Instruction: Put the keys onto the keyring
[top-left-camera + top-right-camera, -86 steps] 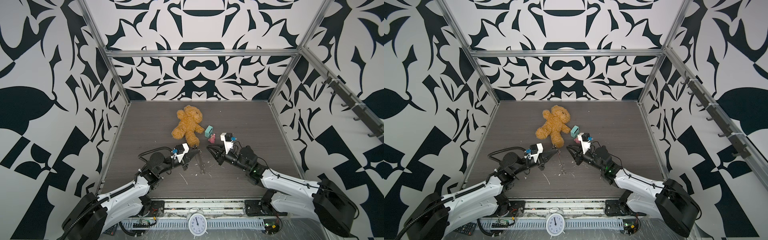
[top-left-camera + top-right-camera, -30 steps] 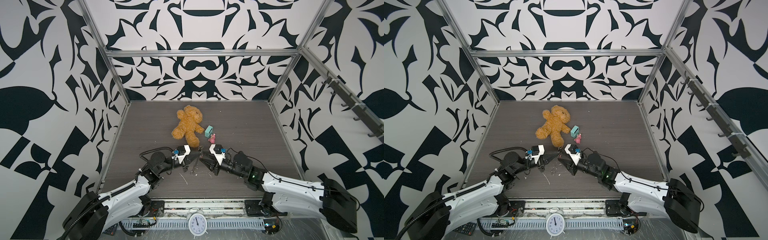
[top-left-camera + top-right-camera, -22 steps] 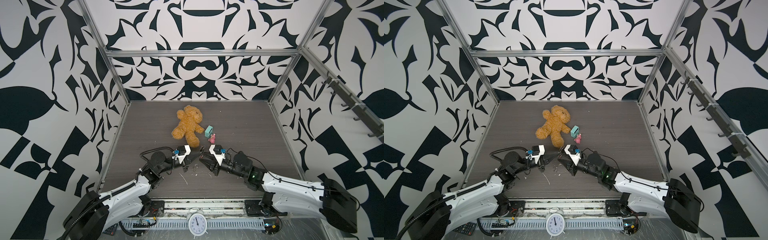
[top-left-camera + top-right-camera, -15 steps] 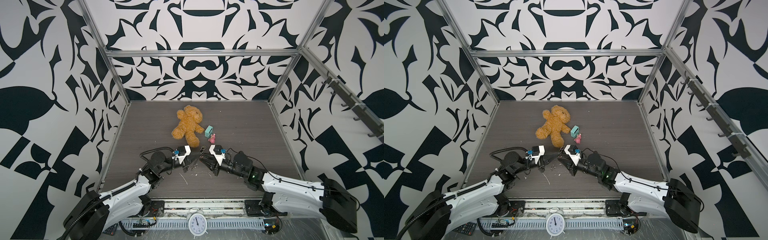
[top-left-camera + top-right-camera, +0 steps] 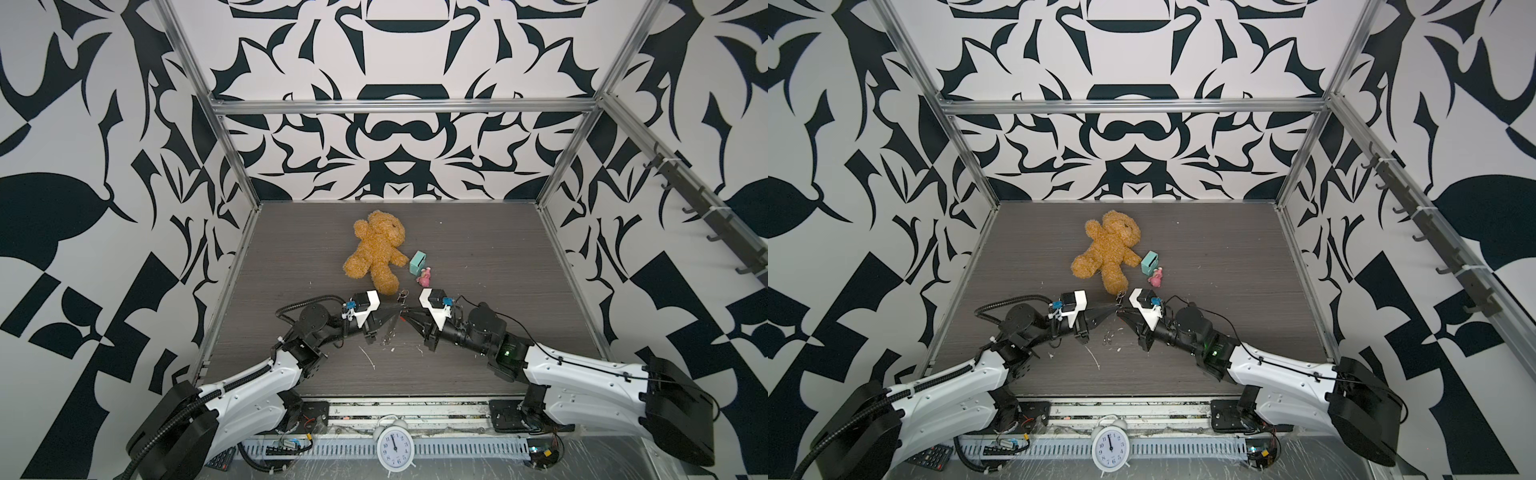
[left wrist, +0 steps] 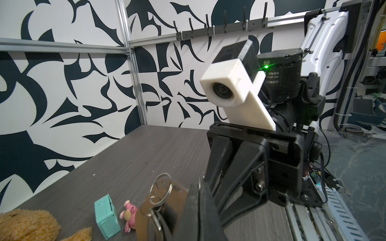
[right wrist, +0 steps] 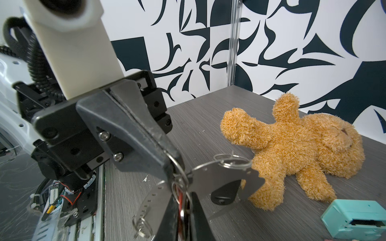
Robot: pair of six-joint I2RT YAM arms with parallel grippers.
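Observation:
Both grippers meet high above the table's front middle. My left gripper point(image 5: 397, 309) point(image 6: 199, 186) is shut on the grey dotted-edged strap point(image 7: 219, 177), which hangs from its tip. A silver keyring point(image 7: 231, 161) point(image 6: 160, 188) sits at the strap's upper end and another ring point(image 7: 142, 226) at its lower end. My right gripper point(image 5: 409, 312) point(image 7: 182, 194) points at the left one, its fingers shut on the red key tag point(image 7: 181, 203) beside a ring. A black fob point(image 7: 224, 193) hangs behind the strap.
A brown teddy bear point(image 5: 376, 253) lies just behind the grippers, with a teal box point(image 5: 417, 262) and a pink figurine point(image 5: 424, 277) at its right. White scraps point(image 5: 368, 357) litter the table front. A clock point(image 5: 394, 442) stands below the front rail.
The right gripper came leftward to meet the left gripper, and its jaws have narrowed onto the red tag. The left gripper stays shut on the strap.

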